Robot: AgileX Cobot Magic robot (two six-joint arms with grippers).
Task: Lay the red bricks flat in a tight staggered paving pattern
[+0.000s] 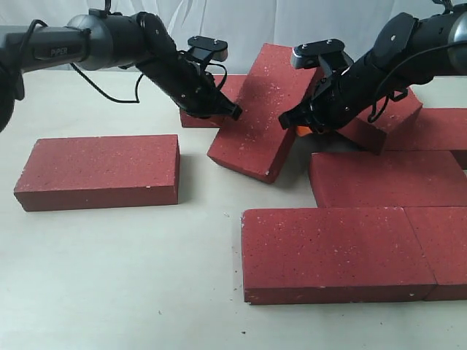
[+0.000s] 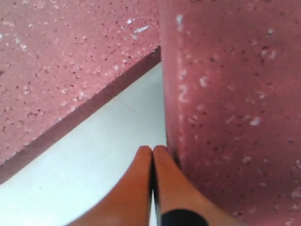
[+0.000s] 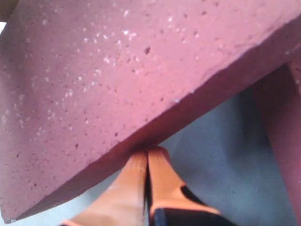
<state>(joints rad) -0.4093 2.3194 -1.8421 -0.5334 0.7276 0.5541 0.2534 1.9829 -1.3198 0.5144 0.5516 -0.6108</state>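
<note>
Brick 1 (image 1: 98,171) is laid flat on the table (image 1: 109,284) at the left, well apart from the rest. Brick 2 (image 1: 328,251) and brick 3 (image 1: 446,248) are set end to end at the front right, touching. Brick 4 (image 1: 387,175) is laid just behind them. Brick 5 (image 1: 255,127) is set diagonally at the centre, with brick 6 (image 1: 191,117) behind its left side. The left gripper (image 1: 233,111) is positioned at its left edge, the right gripper (image 1: 286,120) at its right edge.

Looks like a robotics lab bench: bare beige tabletop (image 1: 109,277), white cloth backdrop (image 1: 292,18) behind.
</note>
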